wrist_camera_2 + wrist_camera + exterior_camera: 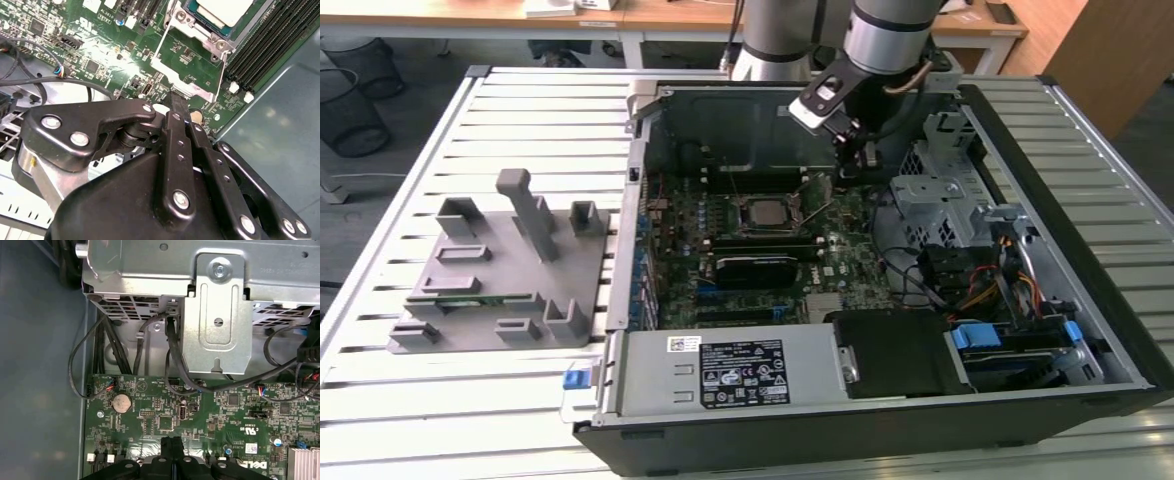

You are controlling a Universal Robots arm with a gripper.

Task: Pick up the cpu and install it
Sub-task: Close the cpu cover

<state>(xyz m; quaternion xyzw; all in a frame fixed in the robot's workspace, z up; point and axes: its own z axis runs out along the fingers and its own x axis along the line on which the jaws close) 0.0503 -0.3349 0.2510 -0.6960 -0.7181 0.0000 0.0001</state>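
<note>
Jaws are pressing together with nothing between them, their black tips hanging low over the motherboard point(200, 415) and just beside the edge of a hinged metal frame point(187, 70) that seems to be lying swung open from the socket. I cannot tell whether they are touching it. The cpu point(220, 10) is sitting in that socket, silvery top up, a little nearer than the jaws and toward the exterior view's left of them point(767, 212).

With the frame apparently unlatched, the chip is probably resting loose. A knock to the frame, or tips slipping off its thin edge, could be shifting the chip or scraping the small parts and the coin cell point(121, 402) on the board.

Room is tight. The case wall point(280, 125) is standing close on the far side, and the memory slots point(260, 55) are running beside the socket. To the exterior view's right, the drive cage point(215, 315) and its black cables point(170, 355) are crowding in and could be snagging the linkage. Free space is lying mostly straight up. The grey fixture block point(507, 270) is sitting well apart on the counter point(400, 400), outside the case.
</note>
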